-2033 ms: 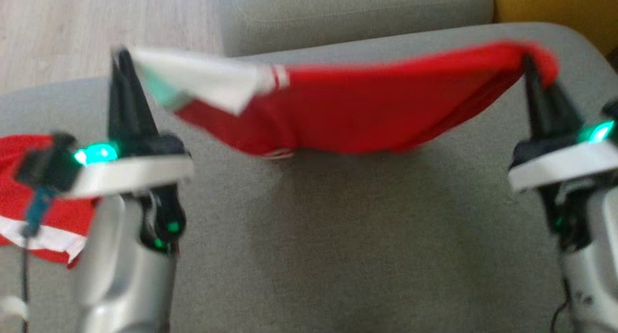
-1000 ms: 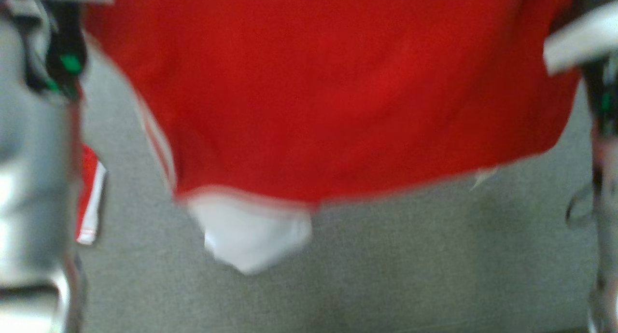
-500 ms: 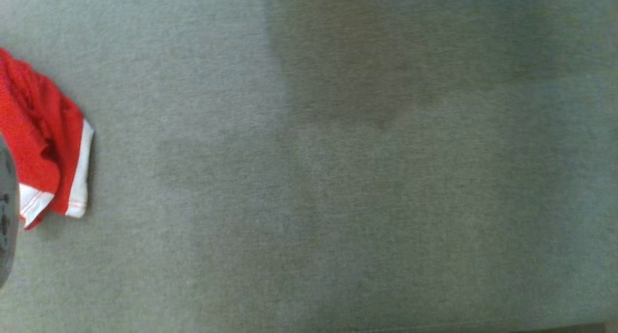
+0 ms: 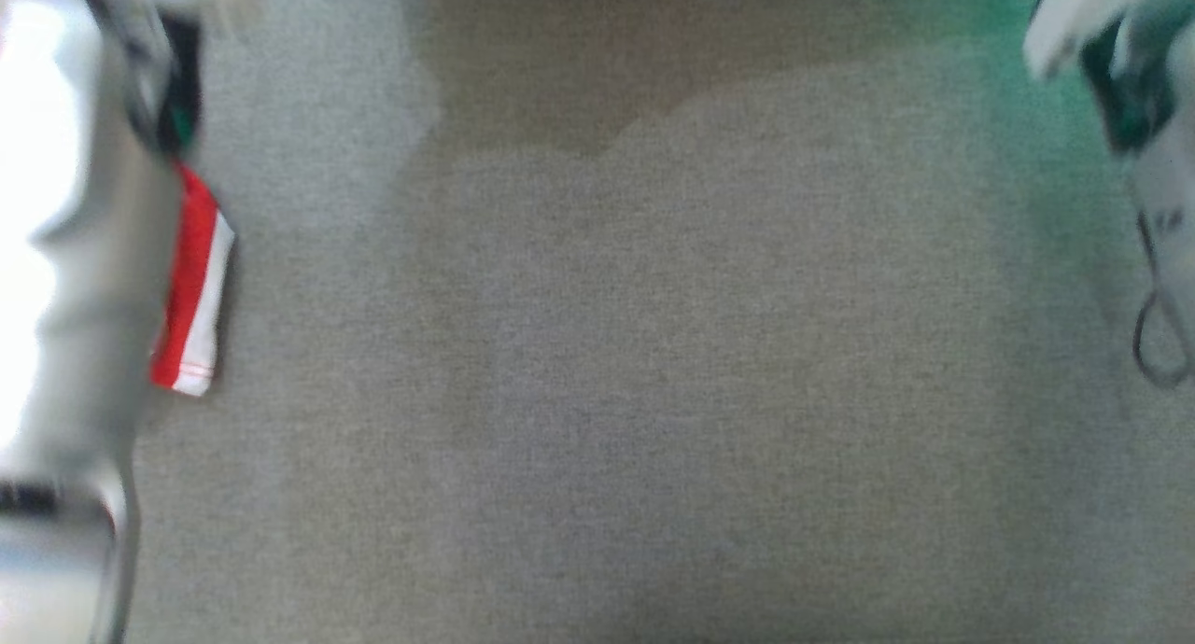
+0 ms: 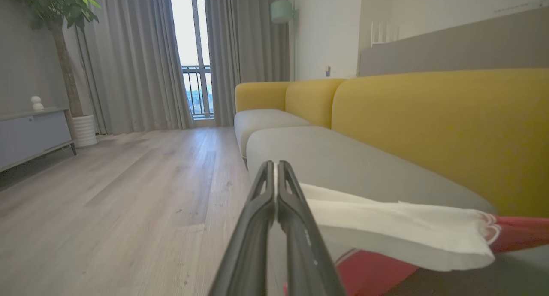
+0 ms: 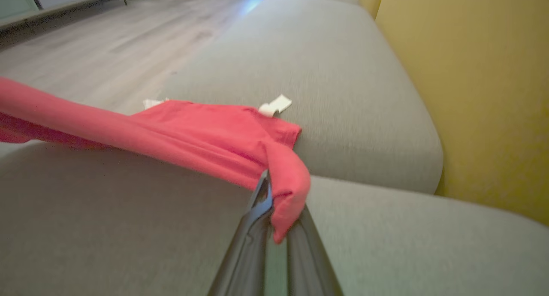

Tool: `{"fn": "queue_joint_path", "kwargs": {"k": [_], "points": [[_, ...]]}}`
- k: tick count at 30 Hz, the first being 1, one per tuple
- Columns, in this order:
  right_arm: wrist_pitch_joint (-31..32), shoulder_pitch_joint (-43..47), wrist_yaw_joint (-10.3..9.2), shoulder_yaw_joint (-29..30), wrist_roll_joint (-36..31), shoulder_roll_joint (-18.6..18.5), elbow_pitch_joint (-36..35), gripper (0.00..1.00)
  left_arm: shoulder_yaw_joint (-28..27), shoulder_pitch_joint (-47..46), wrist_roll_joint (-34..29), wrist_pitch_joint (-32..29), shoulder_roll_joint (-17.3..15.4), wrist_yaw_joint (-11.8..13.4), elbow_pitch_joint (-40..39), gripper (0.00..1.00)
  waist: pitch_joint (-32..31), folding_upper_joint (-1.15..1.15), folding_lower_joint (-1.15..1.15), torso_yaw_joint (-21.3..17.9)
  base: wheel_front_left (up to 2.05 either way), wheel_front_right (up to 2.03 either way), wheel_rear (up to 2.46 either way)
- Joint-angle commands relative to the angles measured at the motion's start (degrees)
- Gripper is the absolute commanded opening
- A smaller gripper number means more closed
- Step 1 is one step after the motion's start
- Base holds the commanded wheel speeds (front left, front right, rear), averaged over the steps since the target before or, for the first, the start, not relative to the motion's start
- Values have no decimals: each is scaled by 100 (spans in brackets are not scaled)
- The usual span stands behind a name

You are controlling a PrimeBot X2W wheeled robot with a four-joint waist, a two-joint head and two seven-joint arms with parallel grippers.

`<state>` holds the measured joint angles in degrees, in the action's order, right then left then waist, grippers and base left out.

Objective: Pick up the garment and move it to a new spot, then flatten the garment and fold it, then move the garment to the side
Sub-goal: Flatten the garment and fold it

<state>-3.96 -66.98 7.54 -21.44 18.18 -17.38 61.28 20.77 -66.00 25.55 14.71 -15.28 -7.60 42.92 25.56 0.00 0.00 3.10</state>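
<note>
The garment [image 6: 193, 137] is red with a white part. It hangs stretched between my two grippers above the grey sofa seat [image 6: 351, 94]. In the right wrist view my right gripper [image 6: 274, 191] is shut on a red corner that folds over its fingertips, and the cloth runs off to the left. The left wrist view shows my left gripper [image 5: 276, 164] shut, with the garment's white part [image 5: 386, 227] spreading from its right side and red cloth [image 5: 373, 274] below. My two pale forearms [image 4: 65, 252] frame the head view.
A second red and white cloth [image 4: 191, 289] lies on the grey cushion [image 4: 653, 392] beside my left forearm. The yellow backrest [image 5: 429, 124] runs along the seat's far side. Wooden floor [image 5: 107, 201] lies beyond the seat's other edge.
The head camera has swung. Earlier the red garment stretched across its view; now it shows bare cushion with my forearms at the sides. Both grippers stay shut.
</note>
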Motion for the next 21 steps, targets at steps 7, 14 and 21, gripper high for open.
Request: {"fn": "queue_joint_path", "kwargs": {"k": [7, 14, 21], "points": [[704, 1061, -5, -1015, 1086, -657, -509, 0, 511, 1705, 662, 28, -1046, 12, -771, 0, -572, 0, 0, 49, 0, 0, 0], [1145, 1664, -5, -1703, 1924, -1298, -1200, 0, 1320, 2701, 1452, -141, -1575, 12, -1482, 0, -1007, 0, 0, 116, 0, 0, 0], [1581, 2183, -5, -2164, 2526, -1689, -1673, 0, 2051, 3354, 1858, -505, -2124, 11, -2334, 0, -1395, 0, 0, 158, 0, 0, 0]]}}
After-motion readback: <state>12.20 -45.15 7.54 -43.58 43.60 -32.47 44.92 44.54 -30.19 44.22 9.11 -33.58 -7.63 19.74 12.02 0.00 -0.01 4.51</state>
